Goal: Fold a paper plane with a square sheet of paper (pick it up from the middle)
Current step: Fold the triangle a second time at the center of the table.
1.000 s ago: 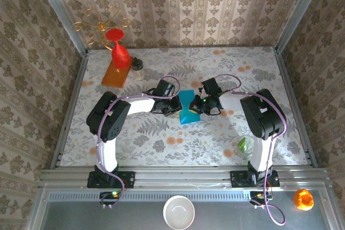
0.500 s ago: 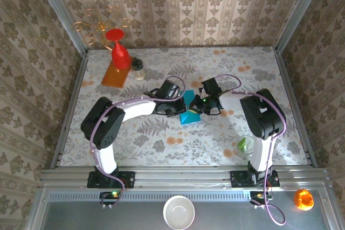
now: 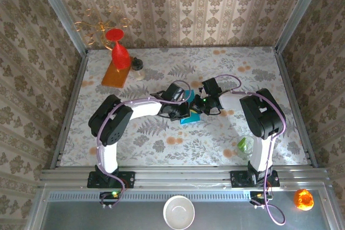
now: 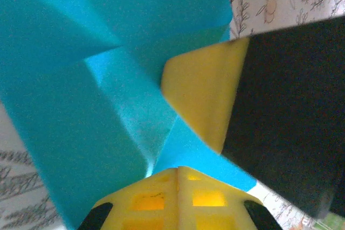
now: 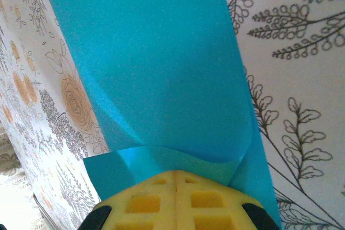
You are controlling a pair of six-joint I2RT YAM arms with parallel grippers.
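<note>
Jaws tight on square sheet of paper (image 3: 187,118), left arm (image 3: 143,107) farther right.

The square sheet of paper (image 3: 190,118) lies mid-table, between left fingers (image 4: 161,200) and right fingers (image 5: 161,200).

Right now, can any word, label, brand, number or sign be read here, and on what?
None can be read. The blue paper is plain; the orange board and red vase bear no lettering; the table shows leaves and flowers. The small jar is too small to tell.
</note>
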